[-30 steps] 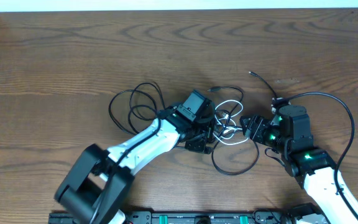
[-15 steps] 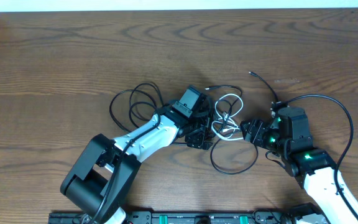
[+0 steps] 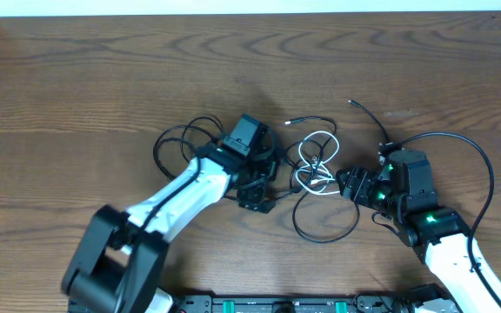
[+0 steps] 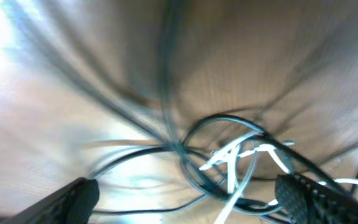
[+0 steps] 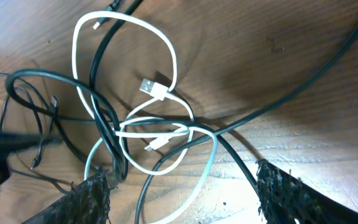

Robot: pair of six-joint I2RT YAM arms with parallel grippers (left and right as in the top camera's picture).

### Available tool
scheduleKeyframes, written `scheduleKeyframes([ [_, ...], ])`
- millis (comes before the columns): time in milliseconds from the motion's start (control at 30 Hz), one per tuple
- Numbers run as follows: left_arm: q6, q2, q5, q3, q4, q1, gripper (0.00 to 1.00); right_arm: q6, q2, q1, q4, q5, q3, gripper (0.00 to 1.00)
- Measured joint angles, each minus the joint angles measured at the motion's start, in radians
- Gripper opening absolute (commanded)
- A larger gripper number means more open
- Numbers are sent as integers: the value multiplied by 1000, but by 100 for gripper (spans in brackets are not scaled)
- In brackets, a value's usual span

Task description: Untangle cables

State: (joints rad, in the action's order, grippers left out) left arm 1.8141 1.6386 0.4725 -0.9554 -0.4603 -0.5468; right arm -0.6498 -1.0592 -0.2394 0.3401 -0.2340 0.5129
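The cables lie knotted mid-table: a white cable [image 3: 314, 162] looped round thin black cables [image 3: 183, 144], with one black loop [image 3: 327, 228] trailing toward me. My left gripper [image 3: 262, 184] sits at the tangle's left side. In the left wrist view its fingers [image 4: 73, 198] stand wide apart and open, with blurred black and white strands [image 4: 229, 163] lying between and ahead. My right gripper [image 3: 344, 183] is at the tangle's right edge. It is open too, with the white cable [image 5: 166, 96] and a black strand [image 5: 166, 163] running between its fingers [image 5: 89, 200], neither pinched.
A separate thin black cord [image 3: 369, 116] lies at the back right. The right arm's thicker black wire [image 3: 487, 165] arcs beside that arm. A pale wall edge [image 3: 250, 7] bounds the far side of the wooden table [image 3: 76, 78].
My left gripper has opened and drawn back to the left, away from the white loops. The white cable shifted slightly left. The right arm has barely moved.
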Motion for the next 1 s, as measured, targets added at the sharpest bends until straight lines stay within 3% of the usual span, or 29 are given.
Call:
scheduleKeyframes([
  [500,206,2,-21,0,-16,-60,94,5,0,0,34,0,0,75],
  [733,209,68,11,0,74,-67,92,7,0,0,45,0,0,75],
  [900,210,123,35,0,170,-89,79,7,0,0,46,0,0,75],
  [1000,210,152,46,0,170,-109,79,8,0,0,51,0,0,75],
])
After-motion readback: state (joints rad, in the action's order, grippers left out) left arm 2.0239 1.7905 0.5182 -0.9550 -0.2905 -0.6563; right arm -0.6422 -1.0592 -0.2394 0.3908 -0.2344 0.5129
